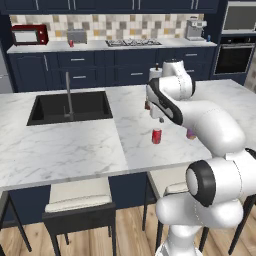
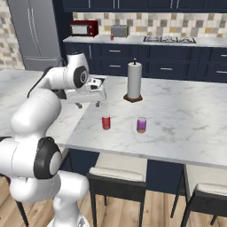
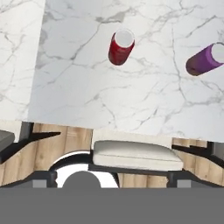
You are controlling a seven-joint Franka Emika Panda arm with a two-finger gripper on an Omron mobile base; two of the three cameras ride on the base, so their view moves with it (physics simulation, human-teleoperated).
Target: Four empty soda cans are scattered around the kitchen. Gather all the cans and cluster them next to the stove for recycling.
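Two soda cans on island counter

The counter was white marble with grey veins. One can was red, another can purple, both silver-topped. The cabinets were navy, the backsplash a beige-grey mosaic.

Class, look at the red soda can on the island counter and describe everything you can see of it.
The red soda can is a small cylinder with a red body and a pale silvery top, metal by its look. It stands upright on the white marble island counter, near the front edge above a cushioned stool. Only the counter touches it. A purple can stands apart beside it, and the paper-towel roll stands further back. The open claw hangs above it, not touching.
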